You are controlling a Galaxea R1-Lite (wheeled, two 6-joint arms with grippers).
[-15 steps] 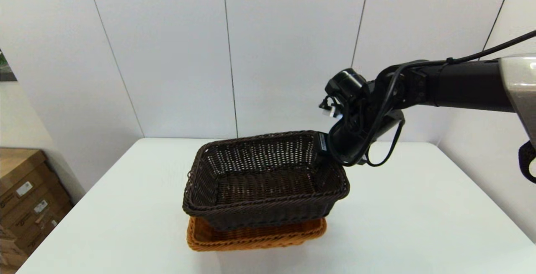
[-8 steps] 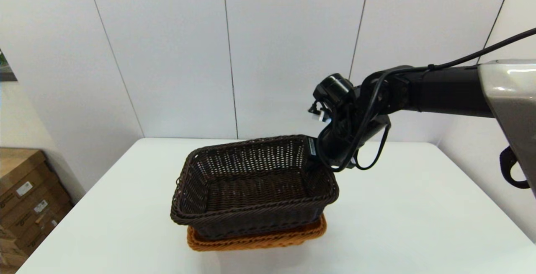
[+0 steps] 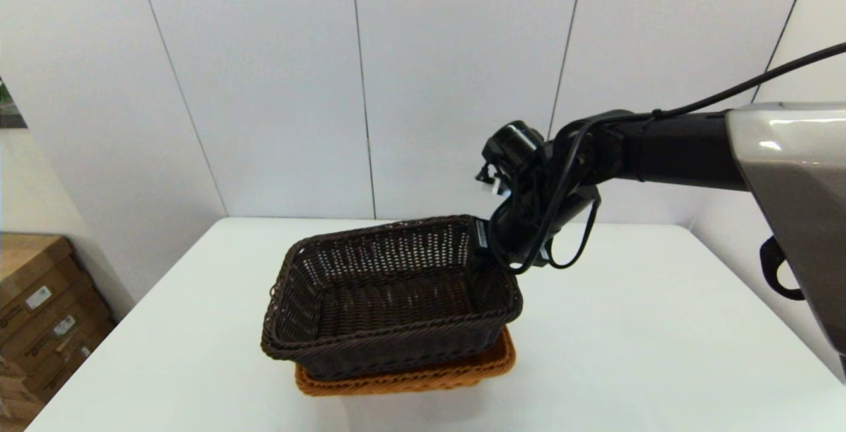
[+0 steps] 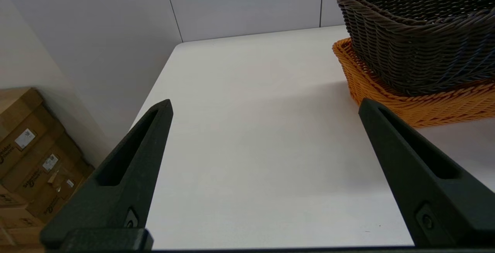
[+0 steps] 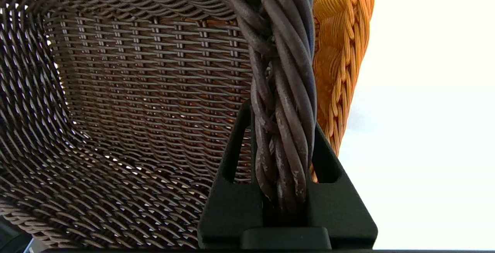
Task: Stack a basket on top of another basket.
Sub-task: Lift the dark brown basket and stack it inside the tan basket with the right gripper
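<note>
So in the last second the right gripper [image 3: 486, 247] has carried the dark basket [image 3: 390, 300] leftwards and down a bit. A second ago its right end stuck out well past the tan basket [image 3: 462, 369]; now that end sits roughly over the tan one's right end, and the dark one's left end overhangs the tan rim instead. It's tilted too, gripped far-right corner up, near-left corner low.

The right wrist view shows the fingers [image 5: 328, 160] clamped on the dark basket's braided rim [image 5: 282, 90], one finger inside the wall and one outside, with the tan weave right behind it. So it's closed on the rim, not let go.

From the left wrist view the dark basket's bottom looks tucked into the tan one at the end nearest that camera, but I can't tell if it's touching the floor of it or just hanging low. My read: it's basically at the placing step, needs levelling and maybe a nudge back right before release, otherwise it'll sit skewed.

The left gripper [image 4: 267, 110] is parked off to the left above the table [image 4: 251, 129], fingers spread wide, holding nothing.

Writing: the cardboard boxes [image 4: 27, 148] on the floor have white stickers and some print, but it's too small to read. There's a small white label on the right gripper as well, also unreadable.
</note>
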